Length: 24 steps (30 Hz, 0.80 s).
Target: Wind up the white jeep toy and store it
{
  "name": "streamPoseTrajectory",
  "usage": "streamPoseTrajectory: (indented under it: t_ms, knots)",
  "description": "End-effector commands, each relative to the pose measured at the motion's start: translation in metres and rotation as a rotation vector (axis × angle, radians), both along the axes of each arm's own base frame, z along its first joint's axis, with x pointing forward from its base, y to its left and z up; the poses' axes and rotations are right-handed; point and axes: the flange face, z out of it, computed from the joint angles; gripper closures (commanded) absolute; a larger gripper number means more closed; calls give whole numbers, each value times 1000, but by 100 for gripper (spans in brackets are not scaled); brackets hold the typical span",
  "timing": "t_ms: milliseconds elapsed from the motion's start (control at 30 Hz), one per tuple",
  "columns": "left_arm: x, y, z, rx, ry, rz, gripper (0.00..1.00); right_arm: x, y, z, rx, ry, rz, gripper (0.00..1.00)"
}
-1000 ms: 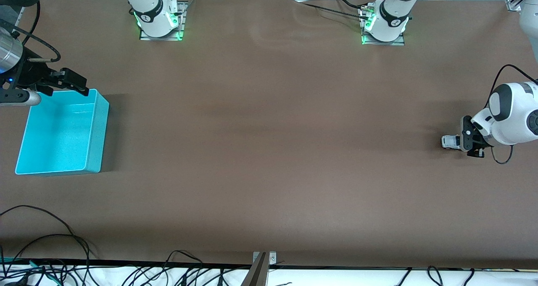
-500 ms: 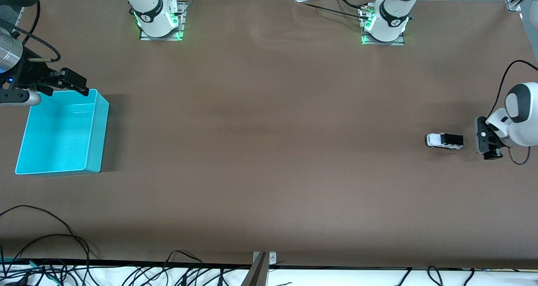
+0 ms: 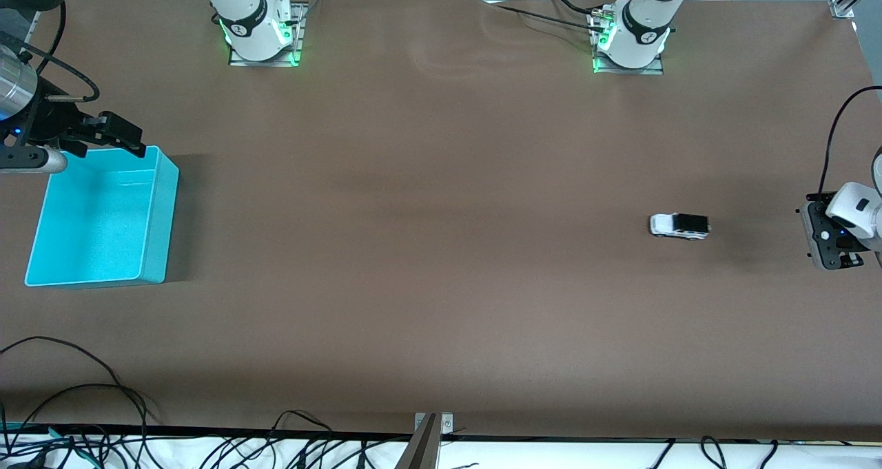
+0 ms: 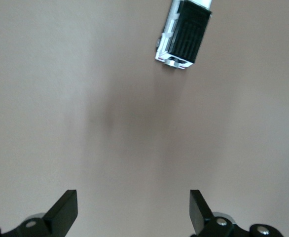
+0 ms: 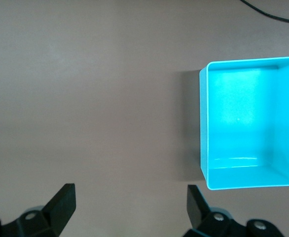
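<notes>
The tiny white jeep toy with its black rear sits on the brown table, well apart from the empty, spread-fingered left gripper, while the right gripper, fingers also apart, waits over the cyan plastic bin's edge.

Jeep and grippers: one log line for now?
jeep: on table, free | left gripper: open, near it | right gripper: open, by bin

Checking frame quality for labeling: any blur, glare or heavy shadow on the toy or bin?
Front view: white jeep toy sharp, soft shadow beside it; cyan bin evenly lit. Left wrist view: jeep cut off at the frame edge. Right wrist view: bright sheen on the bin's floor.
</notes>
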Motion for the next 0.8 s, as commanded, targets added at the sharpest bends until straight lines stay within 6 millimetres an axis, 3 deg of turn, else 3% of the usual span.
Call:
streamPoseTrajectory:
  t_ms: [0, 233, 600, 767]
  knots:
    - [5, -33, 32, -12, 3, 106, 0, 1, 1, 7, 13, 5, 0, 0]
    - [9, -84, 63, 7, 4, 207, 0, 1, 1, 7, 13, 5, 0, 0]
    - [-1, -198, 106, 53, 58, 384, 0, 1, 0, 7, 14, 3, 16, 0]
    - [-8, -230, 124, 79, 37, 435, 0, 1, 0, 8, 9, 0, 2, 0]
